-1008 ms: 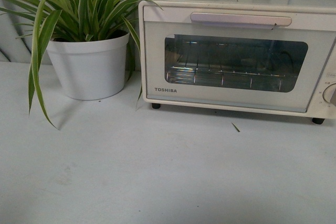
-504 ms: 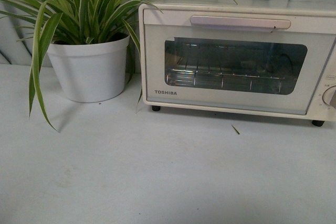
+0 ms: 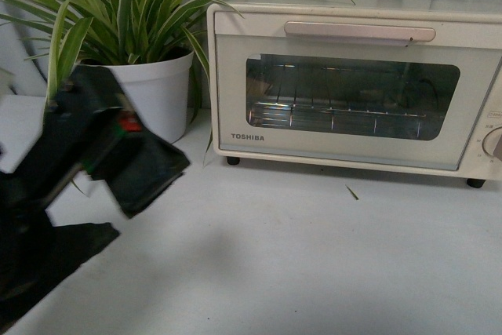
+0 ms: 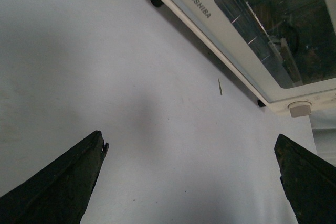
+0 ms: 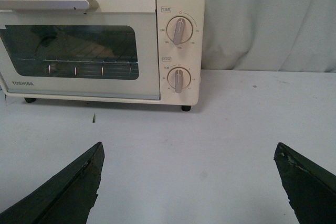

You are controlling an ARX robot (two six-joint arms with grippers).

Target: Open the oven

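Note:
The cream-white TOSHIBA oven (image 3: 353, 84) stands at the back right of the table, its glass door shut. Its long bar handle (image 3: 359, 32) runs along the top of the door, and a wire rack shows through the window. My left arm (image 3: 70, 162) is blurred at the lower left, in front of the plant pot and well left of the oven. My left gripper (image 4: 189, 137) is open and empty over bare table, with the oven's lower corner (image 4: 210, 19) ahead. My right gripper (image 5: 189, 146) is open and empty, facing the oven (image 5: 100, 45) and its handle (image 5: 47, 4) from some distance.
A striped-leaf plant in a white pot (image 3: 161, 96) stands just left of the oven. Two knobs (image 5: 178, 30) sit on the oven's right panel. A grey curtain (image 5: 262, 19) hangs behind. A small leaf scrap (image 3: 352, 191) lies on the white table (image 3: 314, 256).
My left arm has come into the front view from the lower left and now covers part of the pot. The oven has not moved and its door stays shut.

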